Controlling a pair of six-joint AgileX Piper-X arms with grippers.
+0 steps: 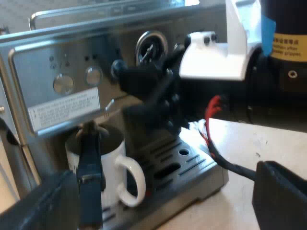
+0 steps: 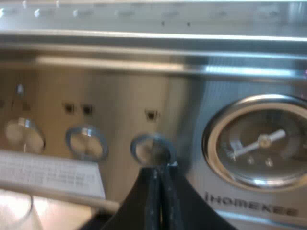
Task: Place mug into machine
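Close before both arms stands the coffee machine [image 1: 33,72], its steel front facing the cameras. On its drip tray [image 1: 192,165], under the front panel, sits the white mug [image 1: 111,160], upright, with its handle turned outward. My left claw [image 1: 172,191] hangs before the tray with its fingers spread wide, gripping nothing. My right claw [image 2: 159,167] has its fingers pressed together on nothing, tips right at a round button [image 2: 151,148] just beside the pressure dial [image 2: 259,143].
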